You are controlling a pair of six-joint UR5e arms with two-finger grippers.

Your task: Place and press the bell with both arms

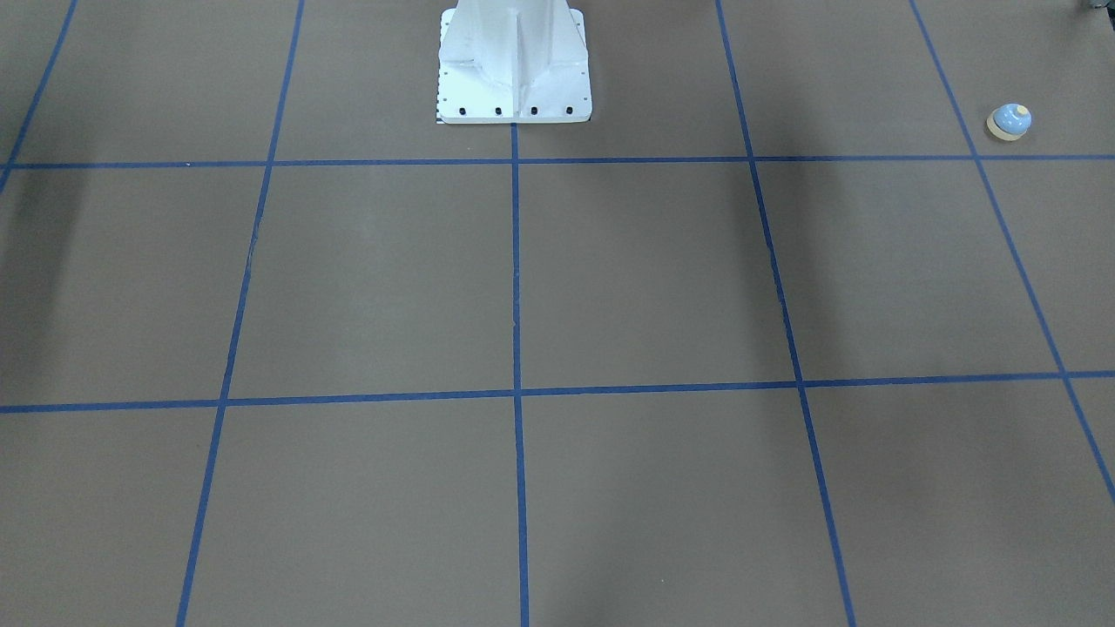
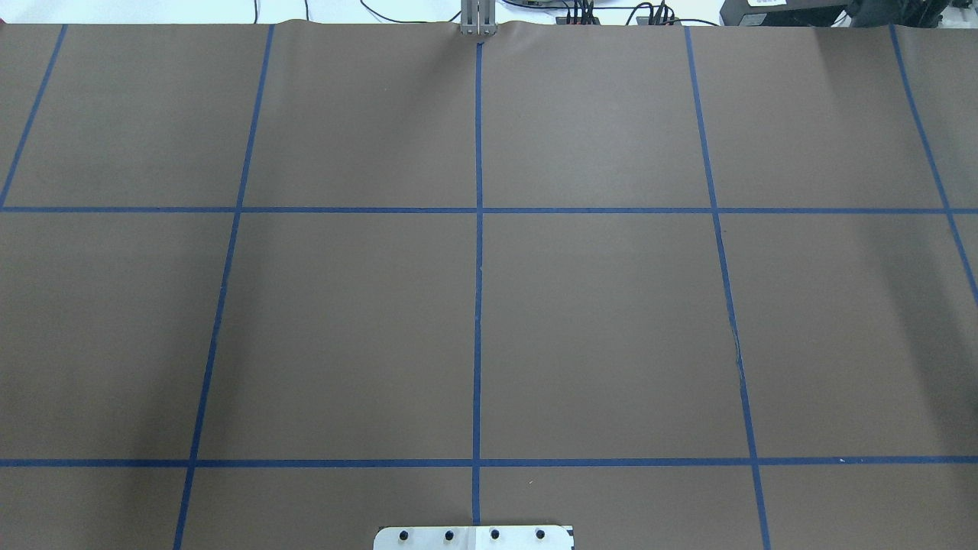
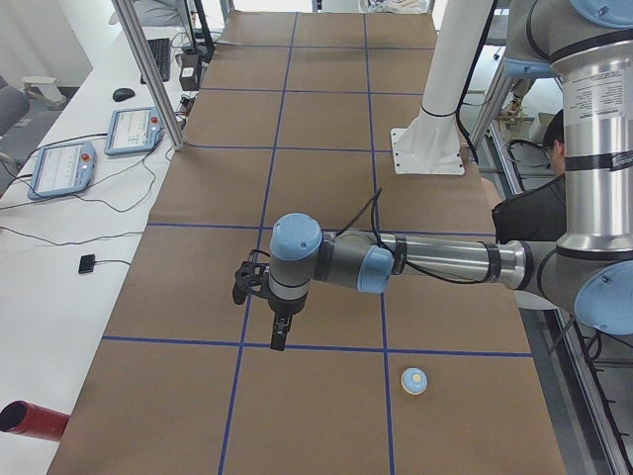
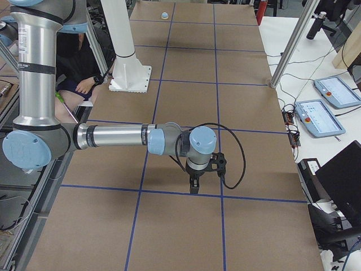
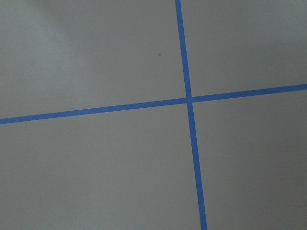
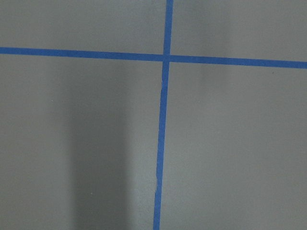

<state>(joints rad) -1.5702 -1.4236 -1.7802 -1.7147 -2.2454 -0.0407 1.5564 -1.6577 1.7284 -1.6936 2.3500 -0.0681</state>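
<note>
Seen from the table's left end, the bell (image 3: 414,380) is the nearest of the task's things. It sits upright on the brown table (image 3: 316,426), in the last row of squares at that end, just right of a lengthwise blue tape line (image 3: 384,327) and on the robot's side of the table. Nothing touches it. A red cylinder (image 3: 30,419) lies at the near left corner, on the white bench beside the table.

A little farther on, the left arm (image 3: 435,259) reaches out level over the table. The left gripper (image 3: 278,341) hangs from its wrist, pointing straight down above a crosswise tape line, well apart from the bell and to its left. It holds nothing, but whether its jaws are apart or together cannot be told from here. Its wrist camera shows only bare table and a tape crossing.

Farther along stands the white pedestal (image 3: 440,109), bolted to the table.

Beyond it, toward the table's right end, the right arm (image 4: 113,136) also stretches out level, with the right gripper (image 4: 194,188) pointing down over a crosswise line. Whether it is open or closed cannot be told either.
</note>
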